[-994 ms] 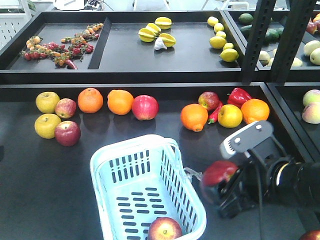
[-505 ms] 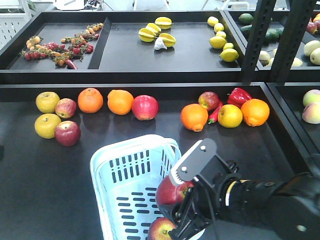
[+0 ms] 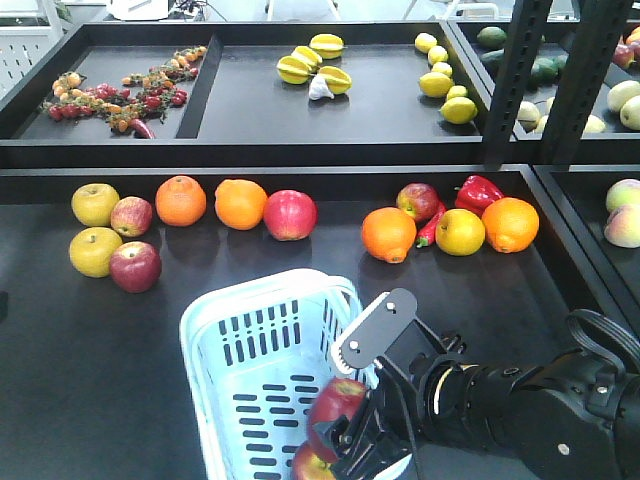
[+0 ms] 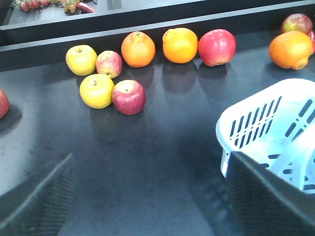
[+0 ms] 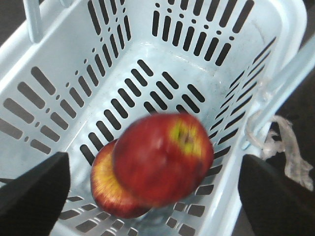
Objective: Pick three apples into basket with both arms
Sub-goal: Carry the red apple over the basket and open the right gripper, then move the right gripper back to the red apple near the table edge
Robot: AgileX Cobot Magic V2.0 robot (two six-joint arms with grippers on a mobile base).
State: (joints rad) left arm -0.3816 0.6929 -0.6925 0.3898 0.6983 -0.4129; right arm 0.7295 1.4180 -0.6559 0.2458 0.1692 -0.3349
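Note:
The pale blue basket (image 3: 205,322) stands at the table's front; in the right wrist view I look down into the basket (image 5: 123,59). One red apple (image 5: 110,194) lies on its floor. A second, blurred red apple (image 5: 162,157) is just above it, touching neither finger. My right gripper (image 5: 155,196) is open over the basket, fingers (image 5: 34,191) spread wide. In the front view this apple (image 3: 337,400) shows beside the right arm (image 3: 500,400), over the other apple (image 3: 306,466). My left gripper (image 4: 152,196) hangs open over bare table, left of the basket (image 4: 246,110).
More red apples (image 3: 135,266) (image 3: 290,214) (image 3: 418,200), yellow apples (image 3: 95,250) and oranges (image 3: 181,200) line the table's back edge. A red pepper (image 3: 478,190) lies at the right. Trays of fruit sit on the raised shelf (image 3: 300,150) behind. A black post (image 3: 515,80) stands at the right.
My right arm carried the apple leftward from beside the basket to over it, then opened. The apple has left the fingers and is dropping onto the one inside.

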